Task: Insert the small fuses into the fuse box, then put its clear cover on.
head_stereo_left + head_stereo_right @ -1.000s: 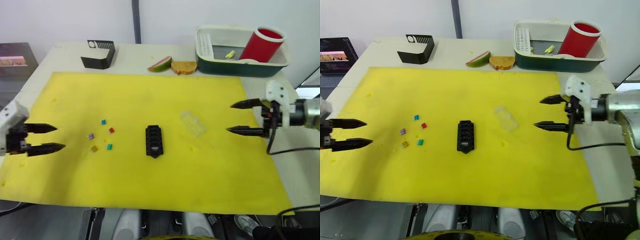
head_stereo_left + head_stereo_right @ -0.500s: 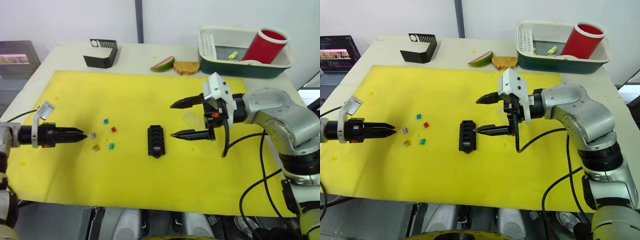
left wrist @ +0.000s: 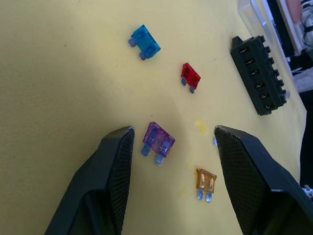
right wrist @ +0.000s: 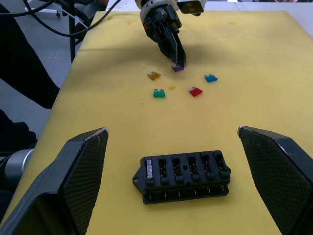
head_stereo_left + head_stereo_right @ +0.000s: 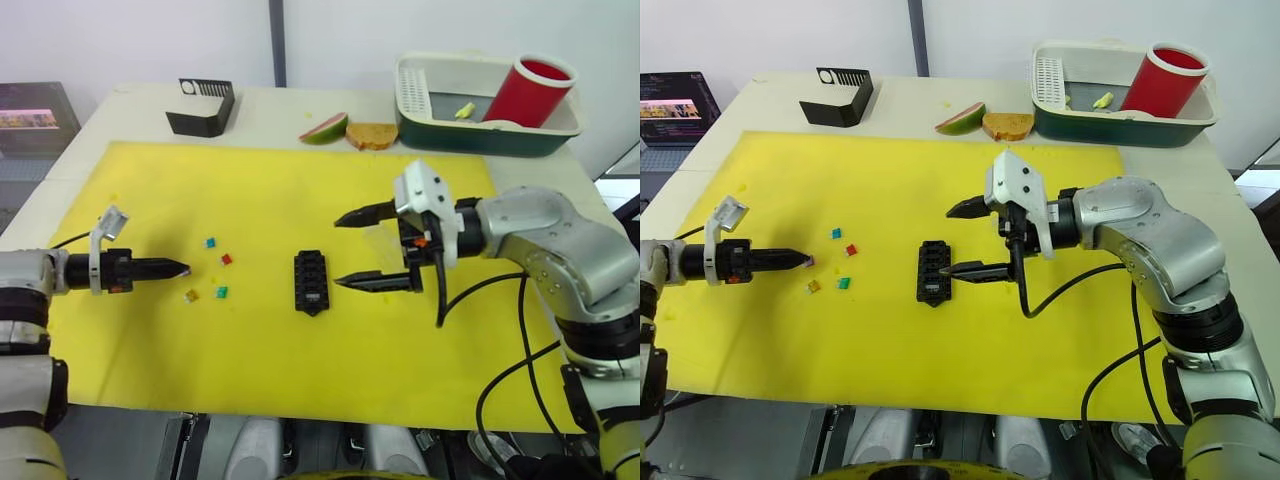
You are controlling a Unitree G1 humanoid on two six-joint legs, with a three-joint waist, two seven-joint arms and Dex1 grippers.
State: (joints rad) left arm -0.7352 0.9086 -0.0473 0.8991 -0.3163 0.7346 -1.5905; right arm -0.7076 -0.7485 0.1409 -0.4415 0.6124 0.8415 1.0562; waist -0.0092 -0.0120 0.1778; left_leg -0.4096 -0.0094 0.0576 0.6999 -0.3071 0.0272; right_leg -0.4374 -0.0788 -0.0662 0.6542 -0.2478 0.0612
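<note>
The black fuse box lies mid-mat, with one clear fuse in an end slot. Loose small fuses lie to its left: blue, red, green, amber and purple. My left gripper is open low over the mat, and the purple fuse sits between its fingers. My right gripper is open just right of the fuse box, fingers pointing at it. The clear cover lies beyond the box, mostly hidden behind the right gripper in the head views.
A yellow mat covers the table. At the back stand a black slotted holder, a fruit slice, a piece of bread and a basin holding a red cup. A screen sits far left.
Both arms reached in from the mat's sides. My left gripper has slid right until it straddles the purple fuse. My right gripper has come left and slightly up, close to the fuse box.
</note>
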